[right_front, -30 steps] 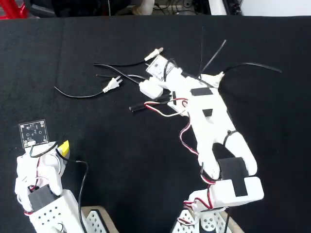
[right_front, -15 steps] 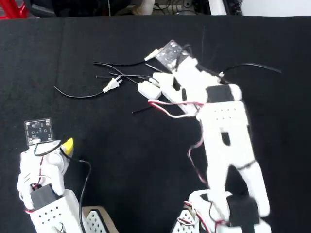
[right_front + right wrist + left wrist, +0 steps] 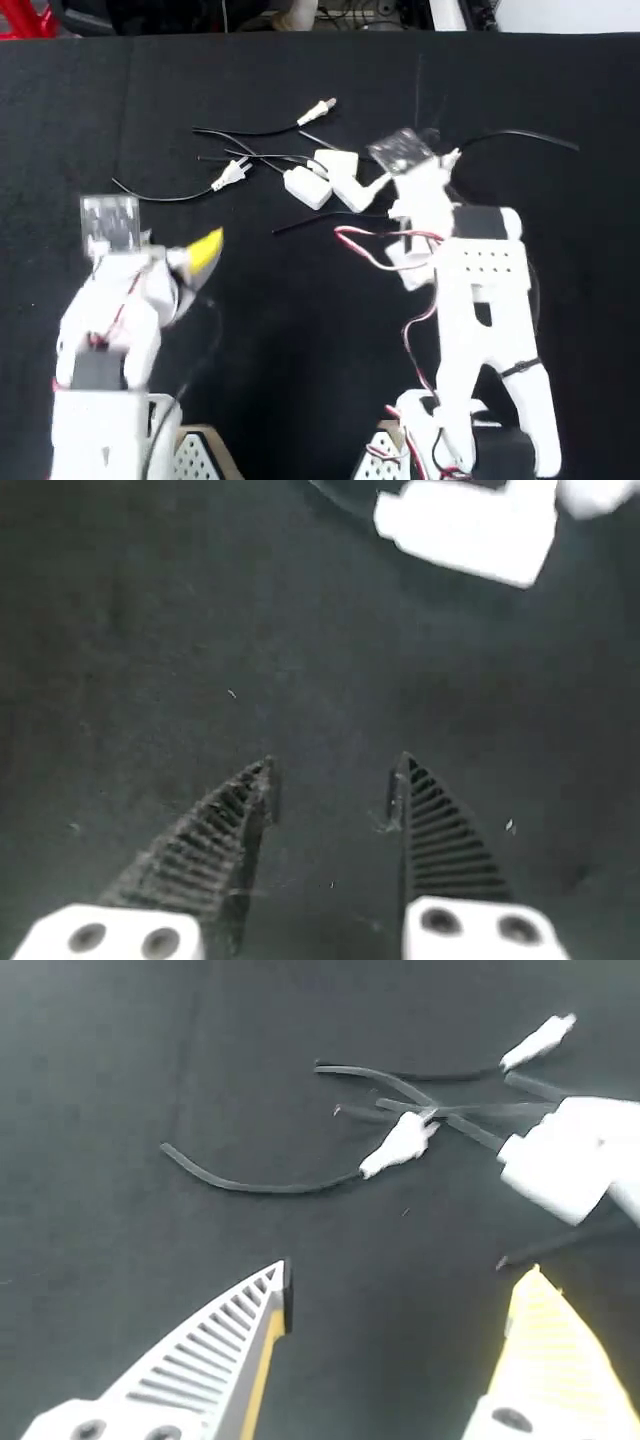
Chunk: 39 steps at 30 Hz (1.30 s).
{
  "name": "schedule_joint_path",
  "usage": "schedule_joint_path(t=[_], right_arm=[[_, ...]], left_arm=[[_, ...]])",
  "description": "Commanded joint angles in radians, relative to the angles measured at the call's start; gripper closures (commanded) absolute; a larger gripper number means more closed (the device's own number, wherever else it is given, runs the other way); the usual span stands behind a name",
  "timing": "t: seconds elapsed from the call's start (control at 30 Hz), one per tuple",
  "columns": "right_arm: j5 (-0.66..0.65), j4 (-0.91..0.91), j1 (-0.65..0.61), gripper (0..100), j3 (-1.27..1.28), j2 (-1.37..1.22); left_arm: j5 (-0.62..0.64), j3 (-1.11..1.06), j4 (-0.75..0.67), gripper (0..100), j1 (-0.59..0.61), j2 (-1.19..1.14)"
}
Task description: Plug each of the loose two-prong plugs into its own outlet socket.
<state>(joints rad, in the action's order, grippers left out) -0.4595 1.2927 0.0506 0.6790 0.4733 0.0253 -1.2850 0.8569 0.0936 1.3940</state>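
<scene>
Black cloth covers the bench point(image 3: 560, 90). Beside the white outlet sockets point(image 3: 307, 187) lies one loose two-prong plug point(image 3: 230, 176), another plug point(image 3: 318, 107) just beyond them. The right pincer point(image 3: 335, 765) hangs near the sockets, narrowly parted and empty. The left pincer point(image 3: 405, 1270), wide and empty, is well apart from them. The right arm point(image 3: 480, 290) covers part of a third plug's cord.

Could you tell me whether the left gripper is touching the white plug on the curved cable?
Apart. The left wrist view shows bare table between the left gripper and the white plug.
</scene>
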Motion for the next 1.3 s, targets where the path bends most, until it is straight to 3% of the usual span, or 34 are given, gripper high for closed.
schedule_joint_path(t=[0.0,0.17,0.37,0.53,0.67,0.8,0.97,1.27], right_arm=[[0.068,-0.074,0.081,83.2,0.082,0.027],[0.138,-0.221,0.094,83.2,0.219,0.021],[0.138,-0.327,0.098,83.2,0.315,0.021],[0.135,-0.382,0.098,83.2,0.352,0.019],[0.132,-0.385,0.098,83.2,0.352,0.019],[0.13,-0.381,0.103,83.2,0.352,0.021],[0.13,-0.379,0.183,83.2,0.346,0.027],[0.129,-0.379,0.186,83.2,0.349,0.027]], left_arm=[[0.209,0.321,-0.157,65,-0.079,-0.557],[0.437,0.668,-0.158,65,-0.174,-1.073],[0.552,0.957,-0.155,65,-0.263,-1.453],[0.557,1.004,-0.106,67,-0.383,-1.479],[0.566,1.035,-0.164,68,-0.435,-1.481],[0.698,1.099,-0.213,68,-0.43,-1.548],[0.838,1.219,-0.129,68,-0.407,-1.68],[0.878,1.33,-0.086,73,-0.389,-1.824]])
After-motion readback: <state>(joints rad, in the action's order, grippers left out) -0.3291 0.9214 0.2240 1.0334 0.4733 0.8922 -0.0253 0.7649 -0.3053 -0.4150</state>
